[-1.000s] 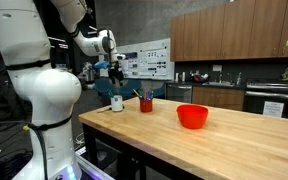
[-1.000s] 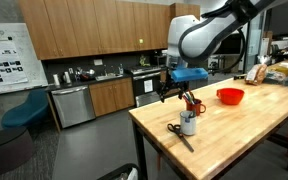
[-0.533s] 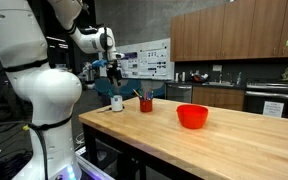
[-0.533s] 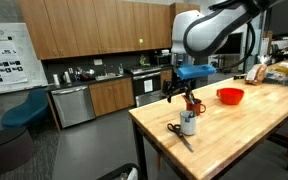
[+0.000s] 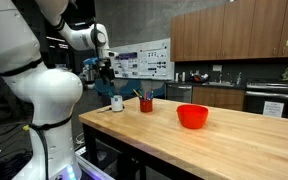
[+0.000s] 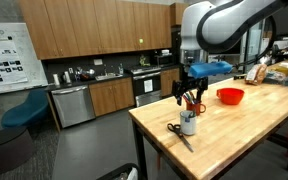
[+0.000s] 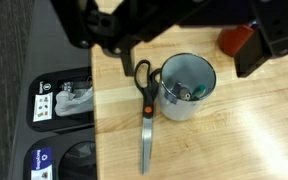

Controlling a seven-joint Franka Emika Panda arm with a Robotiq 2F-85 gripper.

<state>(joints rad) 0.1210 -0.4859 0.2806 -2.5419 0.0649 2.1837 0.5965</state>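
Note:
My gripper point(image 7: 187, 62) comes in from the top of the wrist view, jaws wide apart and empty. It hangs above a white mug point(image 7: 187, 86) that holds a few pens. Black-handled scissors point(image 7: 144, 112) lie flat on the wooden table point(image 7: 244, 130), touching the mug's left side. A red cup point(image 7: 236, 38) stands just beyond the mug, by one finger point(image 7: 267, 42). In both exterior views the gripper point(image 6: 189, 90) point(image 5: 106, 72) hovers over the mug point(image 6: 188, 123) point(image 5: 117, 102) near the table's end, with the scissors point(image 6: 177, 133) beside it.
A red bowl point(image 6: 230, 96) point(image 5: 192, 116) sits further along the table. Bags and boxes point(image 6: 274, 72) stand at the far end. The table edge runs close to the mug, with bins point(image 7: 62, 100) on the floor below. Kitchen counters and a blue chair point(image 6: 24, 112) lie behind.
The arm has swung the open gripper a short way sideways. Mug, scissors, cup and bowl have not moved.

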